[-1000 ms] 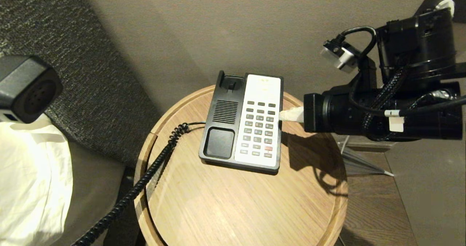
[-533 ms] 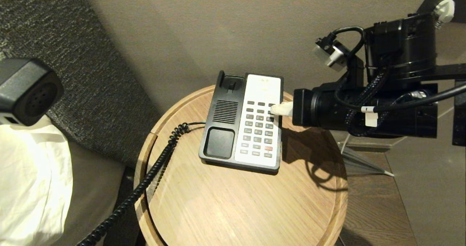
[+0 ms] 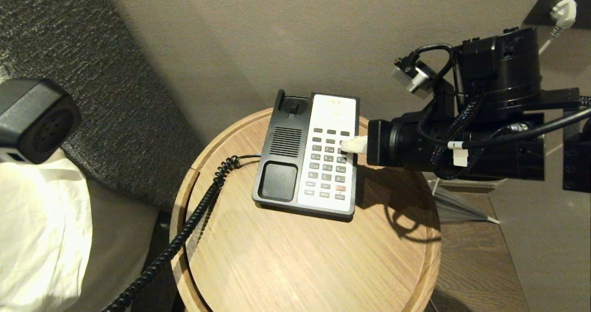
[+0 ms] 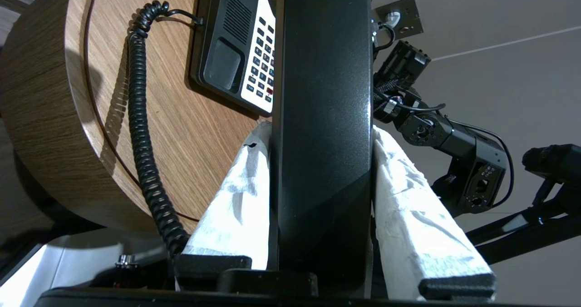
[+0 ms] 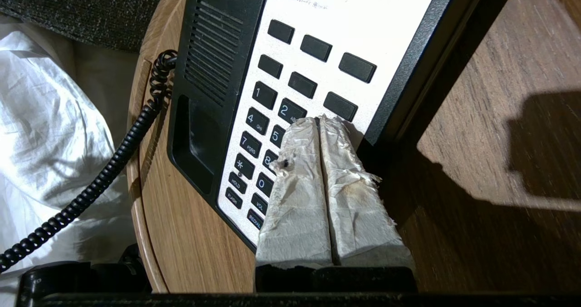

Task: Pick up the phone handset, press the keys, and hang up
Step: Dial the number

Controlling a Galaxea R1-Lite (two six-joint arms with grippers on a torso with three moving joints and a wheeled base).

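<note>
1. One phone handset (image 3: 37, 120), one phone base (image 3: 307, 155), one coiled cord (image 3: 184, 229), one round wooden table (image 3: 300, 256).
2. Left gripper (image 4: 320, 134) is clamping the handset between both padded fingers (image 4: 227, 207), holding it off the table at roughly 9 o'clock from the base.
3. Right gripper (image 3: 350, 146) is reaching in slanted downward from 3 o'clock, its fingers pressed together with the tips over the right key column.
</note>
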